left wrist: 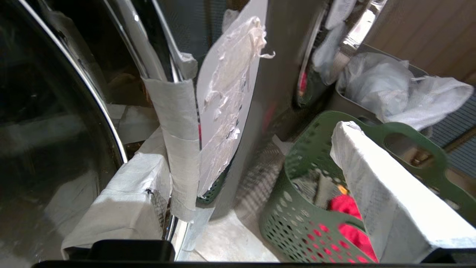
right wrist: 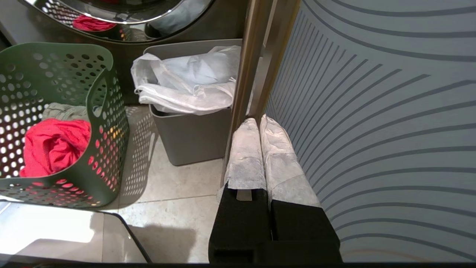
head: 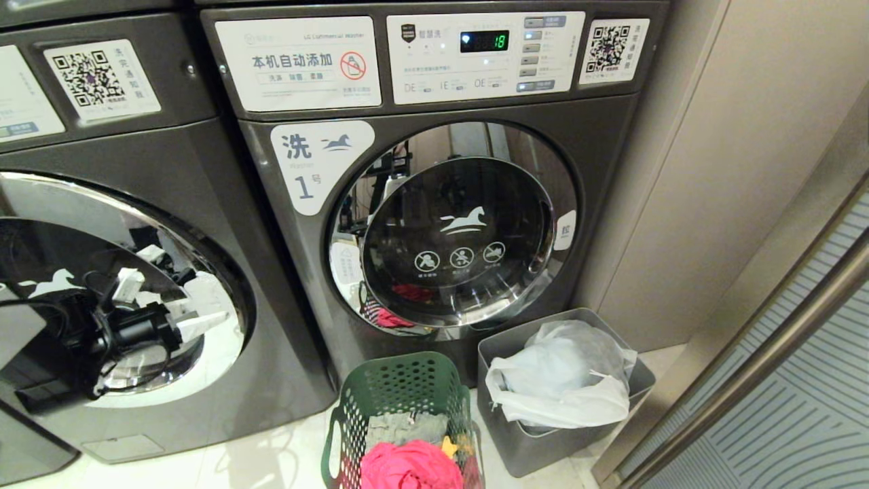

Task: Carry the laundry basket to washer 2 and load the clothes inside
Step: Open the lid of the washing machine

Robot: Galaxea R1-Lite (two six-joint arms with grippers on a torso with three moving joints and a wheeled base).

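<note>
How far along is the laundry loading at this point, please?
Done: the laundry basket stands on the floor before washer 1. In hand: the left gripper, open, is at the closed door of the left-hand washer. Left: open it and load the clothes, all in the basket. The right gripper is shut, idle.

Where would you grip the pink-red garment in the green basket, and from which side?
From above, through the open top of the laundry basket. The pink-red garment lies bunched uppermost, its raised crumpled middle offering folds to pinch. The perforated walls shut off its sides. The left gripper is open nearby, up against a washer door.
</note>
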